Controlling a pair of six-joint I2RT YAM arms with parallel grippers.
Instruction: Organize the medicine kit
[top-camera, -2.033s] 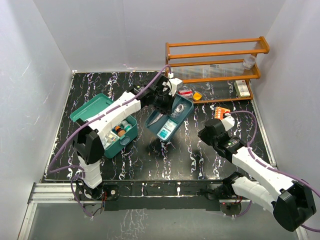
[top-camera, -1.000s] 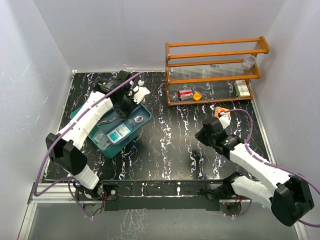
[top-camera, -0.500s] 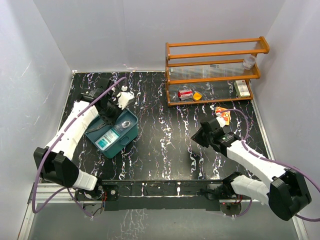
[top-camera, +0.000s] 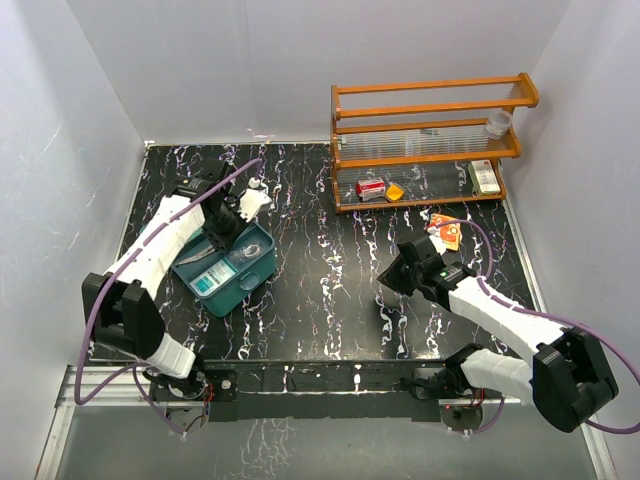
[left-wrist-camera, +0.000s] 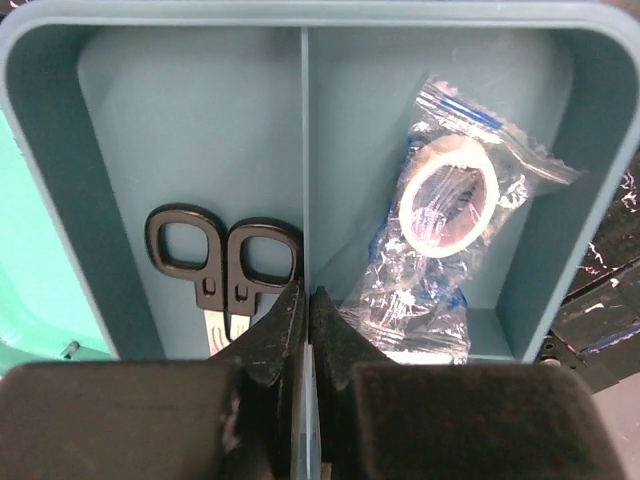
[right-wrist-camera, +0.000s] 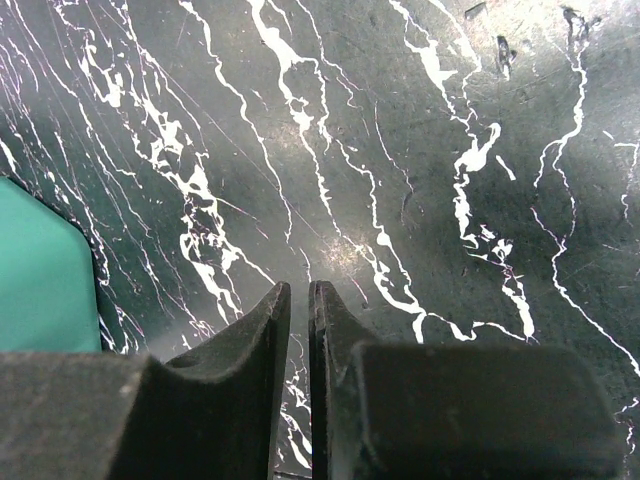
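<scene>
Now the left end effector (left-wrist-camera: 305, 300), pinching the tray (left-wrist-camera: 50, 150) by its divider (left-wrist-camera: 303, 150), has swung it over the medicine kit (left-wrist-camera: 35, 270), seemingly ready to seat, while the right end effector (right-wrist-camera: 297, 300) narrows, empty.

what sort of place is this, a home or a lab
Probably a robot test cell: white walls box in a black marbled table, with a left arm and right arm mounted at its near edge.

Smooth plastic medicine kit (left-wrist-camera: 28, 260) and tray (left-wrist-camera: 190, 120)
</scene>
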